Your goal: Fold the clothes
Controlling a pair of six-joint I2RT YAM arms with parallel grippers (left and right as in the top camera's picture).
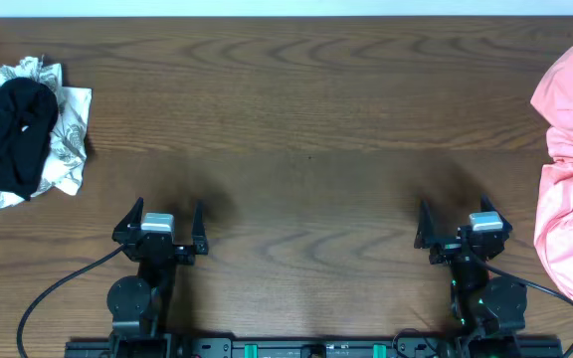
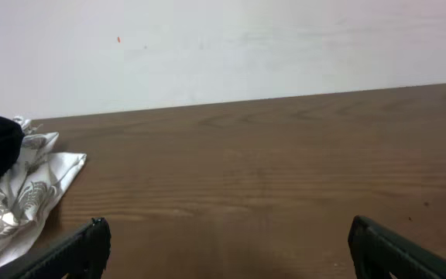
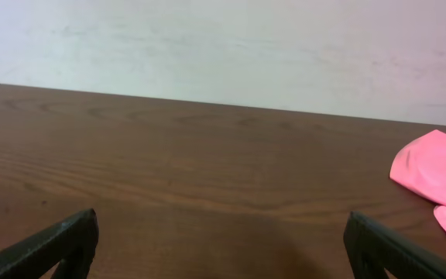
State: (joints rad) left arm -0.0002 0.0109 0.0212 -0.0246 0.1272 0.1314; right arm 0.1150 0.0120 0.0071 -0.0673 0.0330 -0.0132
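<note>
The clothes, a crumpled salmon-pink garment (image 1: 572, 169), lie bunched at the table's right edge; a corner of the pink fabric (image 3: 435, 171) shows at the far right of the right wrist view. No lettering shows. My right gripper (image 1: 459, 221) stands open near the front edge, just left of the pile, with nothing between its fingers (image 3: 74, 236). My left gripper (image 1: 166, 215) is open too, at the front left, far from the pink garment, its fingertips (image 2: 91, 240) wide apart over bare wood.
A heap of other cloth, a black piece (image 1: 10, 134) on white patterned fabric (image 1: 68, 139), sits at the table's left edge and shows as white patterned fabric (image 2: 22, 198) in the left wrist view. The brown wooden table (image 1: 296, 119) ends at a white wall (image 3: 223, 46).
</note>
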